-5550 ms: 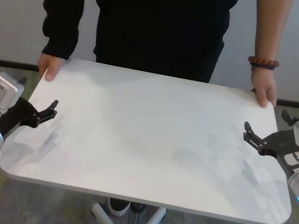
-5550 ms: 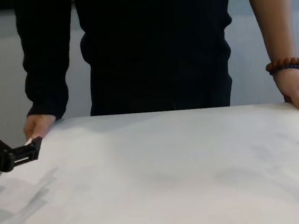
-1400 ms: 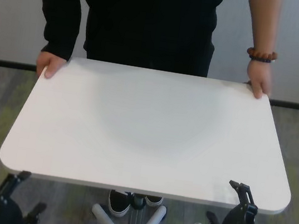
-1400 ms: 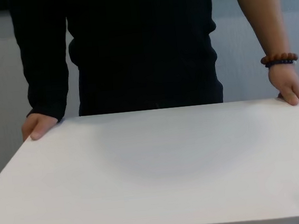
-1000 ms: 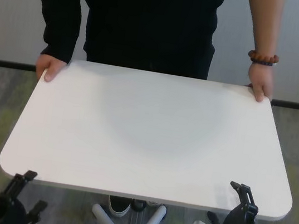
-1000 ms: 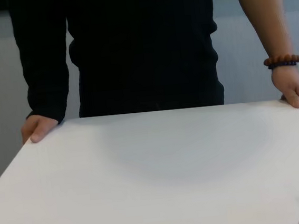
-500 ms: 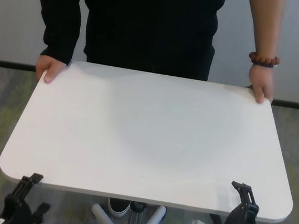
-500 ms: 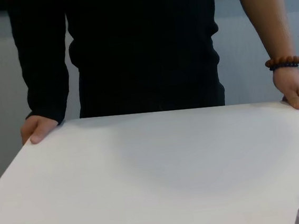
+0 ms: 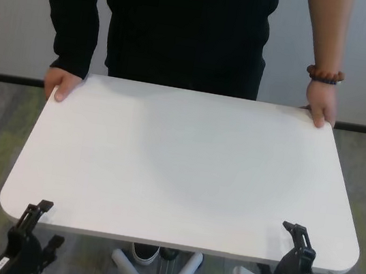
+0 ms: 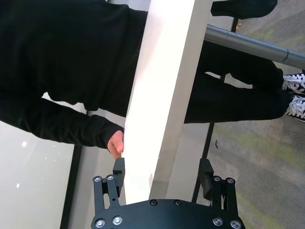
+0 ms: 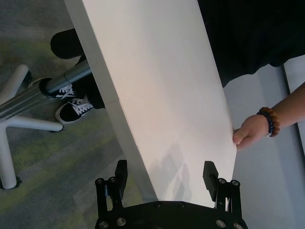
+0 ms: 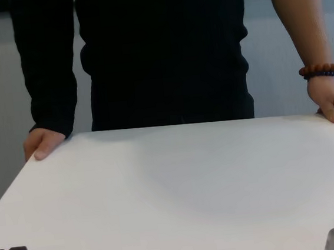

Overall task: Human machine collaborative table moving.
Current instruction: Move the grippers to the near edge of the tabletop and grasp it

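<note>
The table stands between the robot and the human, its white top filling the middle of the head view and its grey pole dropping to a white splayed base on the carpet. The human stands at the far edge with 1 hand on the far-left corner and the other hand on the far-right corner, a bead bracelet on that wrist.

The left gripper sits at the near-left corner — in its wrist view the 2 fingers are spread, 1 on each side of the thin table edge, not visibly pressing on it. The right gripper sits at the near-right corner, likewise spread with the tabletop's edge running between its fingers. Black-and-white shoes show beside the pole.
</note>
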Controlling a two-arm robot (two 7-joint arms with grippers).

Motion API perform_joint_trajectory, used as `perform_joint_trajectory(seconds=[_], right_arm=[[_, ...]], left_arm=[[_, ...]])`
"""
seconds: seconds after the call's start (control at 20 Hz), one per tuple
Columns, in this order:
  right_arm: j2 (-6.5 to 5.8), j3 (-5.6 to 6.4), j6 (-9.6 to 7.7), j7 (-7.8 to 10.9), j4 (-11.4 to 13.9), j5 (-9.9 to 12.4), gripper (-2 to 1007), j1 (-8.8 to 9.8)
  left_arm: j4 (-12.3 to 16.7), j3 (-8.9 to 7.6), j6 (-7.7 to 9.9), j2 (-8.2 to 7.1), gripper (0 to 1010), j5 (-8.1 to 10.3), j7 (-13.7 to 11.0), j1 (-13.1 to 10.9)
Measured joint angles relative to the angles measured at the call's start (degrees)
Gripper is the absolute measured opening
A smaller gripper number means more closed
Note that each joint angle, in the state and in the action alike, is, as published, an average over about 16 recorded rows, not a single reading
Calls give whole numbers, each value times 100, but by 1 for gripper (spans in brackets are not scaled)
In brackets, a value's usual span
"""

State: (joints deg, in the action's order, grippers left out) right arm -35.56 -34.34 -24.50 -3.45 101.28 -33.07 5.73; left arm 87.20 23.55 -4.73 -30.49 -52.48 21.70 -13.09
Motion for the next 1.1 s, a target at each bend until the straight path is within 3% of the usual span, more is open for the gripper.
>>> perform_joint_trajectory(seconds=[0.65, 1.1], right_arm=[[94, 136, 22, 93, -28, -138, 1003, 61], [148, 155, 1, 218, -71, -329, 1003, 47]], left_arm=[[-377, -57, -67, 361, 1001, -107, -125, 417], [-552, -136, -113, 525, 1002, 0, -247, 562]])
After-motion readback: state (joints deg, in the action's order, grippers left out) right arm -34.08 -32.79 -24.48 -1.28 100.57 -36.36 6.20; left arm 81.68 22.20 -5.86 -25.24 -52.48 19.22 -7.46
